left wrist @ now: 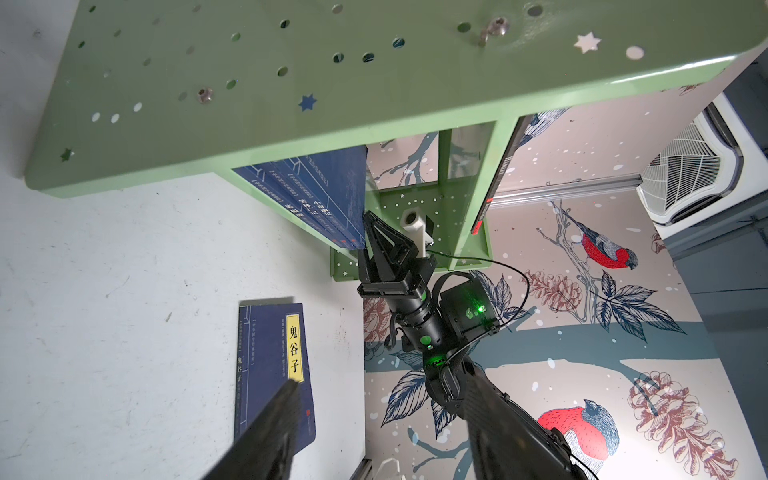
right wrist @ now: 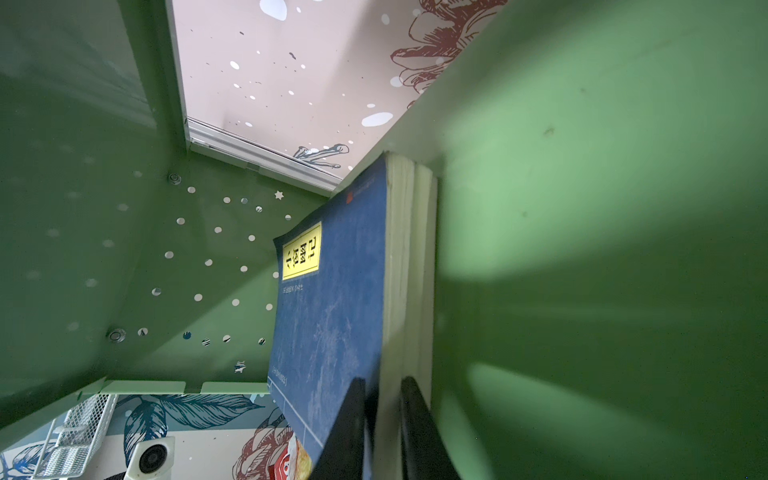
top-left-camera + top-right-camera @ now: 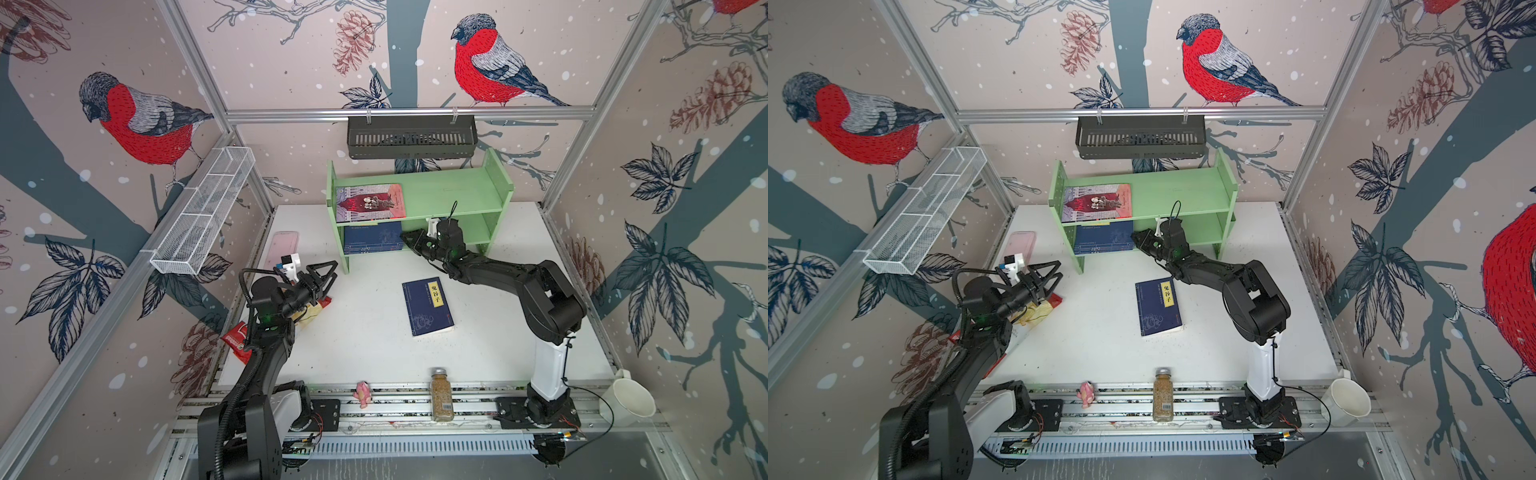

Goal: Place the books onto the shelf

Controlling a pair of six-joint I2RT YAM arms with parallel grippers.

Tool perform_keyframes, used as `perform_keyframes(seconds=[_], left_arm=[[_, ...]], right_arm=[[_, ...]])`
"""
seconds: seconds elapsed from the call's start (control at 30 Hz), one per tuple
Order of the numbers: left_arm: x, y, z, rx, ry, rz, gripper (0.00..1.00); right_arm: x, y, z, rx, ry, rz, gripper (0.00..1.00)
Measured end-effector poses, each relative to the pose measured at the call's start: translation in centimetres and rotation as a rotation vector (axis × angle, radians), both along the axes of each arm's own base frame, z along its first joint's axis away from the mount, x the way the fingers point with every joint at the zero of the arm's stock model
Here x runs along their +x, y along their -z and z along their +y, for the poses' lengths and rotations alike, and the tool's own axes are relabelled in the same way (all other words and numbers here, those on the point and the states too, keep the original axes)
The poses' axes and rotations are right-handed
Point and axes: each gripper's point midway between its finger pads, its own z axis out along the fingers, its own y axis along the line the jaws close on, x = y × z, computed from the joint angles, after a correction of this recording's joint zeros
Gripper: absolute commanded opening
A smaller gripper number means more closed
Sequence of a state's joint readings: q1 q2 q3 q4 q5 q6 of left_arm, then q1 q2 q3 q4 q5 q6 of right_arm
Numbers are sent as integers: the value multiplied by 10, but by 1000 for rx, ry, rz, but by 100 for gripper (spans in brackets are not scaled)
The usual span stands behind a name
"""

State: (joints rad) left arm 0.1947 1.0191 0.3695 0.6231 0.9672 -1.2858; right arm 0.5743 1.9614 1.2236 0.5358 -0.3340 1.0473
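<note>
The light green shelf stands at the back of the table. A pink-red book lies flat on its upper tier. Navy books are stacked on the lower tier. My right gripper reaches into that tier and is shut on the top navy book at its page edge. Another navy book lies flat mid-table. My left gripper hovers open at the left with nothing in it.
A black slotted basket hangs above the shelf and a white wire basket runs along the left wall. A pink slab and snack packets lie under the left arm. A pink toy, a spice jar and a white cup line the front rail.
</note>
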Motion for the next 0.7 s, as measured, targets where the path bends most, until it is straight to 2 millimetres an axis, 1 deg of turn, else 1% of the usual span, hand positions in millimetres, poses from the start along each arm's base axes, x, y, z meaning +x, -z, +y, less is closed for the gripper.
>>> perform_keyframes(seconds=[0.33,0.37,0.43,0.6,0.7], left_arm=[[0,0,0,0,0,-1,64],[0,0,0,0,0,-1,64],[0,0,0,0,0,-1,64],[-1,0,0,0,0,-1,64],[-1,0,0,0,-2,-2,64]], right_arm=[[-3,1,0,-1,-3,1,20],[-3,1,1,-1,-3,1,20],[-3,1,1,-1,-5,1,25],[-4,1,1,-5,-6,3,29],[-3,-3,-2,-13,10,0,29]])
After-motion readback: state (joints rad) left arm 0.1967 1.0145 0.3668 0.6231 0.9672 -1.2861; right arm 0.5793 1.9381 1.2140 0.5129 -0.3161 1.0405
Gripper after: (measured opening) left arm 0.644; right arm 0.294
